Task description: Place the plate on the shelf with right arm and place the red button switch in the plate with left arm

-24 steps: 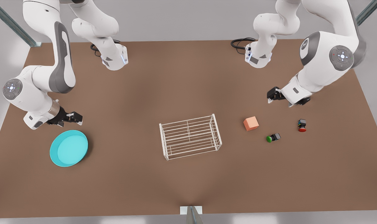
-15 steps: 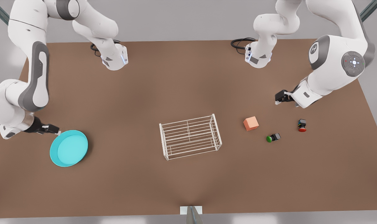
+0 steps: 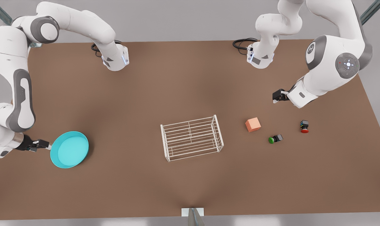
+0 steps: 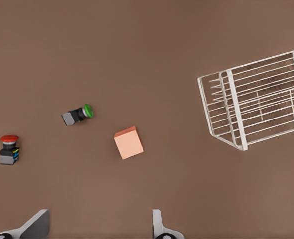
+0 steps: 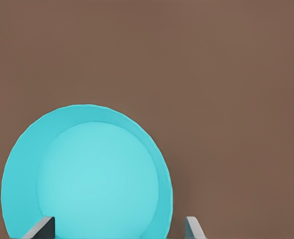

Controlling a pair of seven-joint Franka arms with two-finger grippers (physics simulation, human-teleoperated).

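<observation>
A brown bench (image 3: 190, 81) seen from above, with a grey wall behind it. At the front view's left, the right claw (image 3: 47, 145) hovers above the plate (image 3: 69, 149), its two fingers (image 5: 42, 228) spread wide — not yet down around the rim. The plate lies flat on the bench, open side up. In the middle stands the shelf (image 3: 192, 137), upright, its long axis running roughly across the view, tilted slightly. Right of it come an orange cube (image 3: 253, 124), then a green switch (image 3: 275, 139) tipped on its side, then the red switch (image 3: 304, 126), cap towards the viewer. The left claw (image 3: 277, 96) hovers above this group — fingers (image 4: 159, 227) spread, holding nothing.
</observation>
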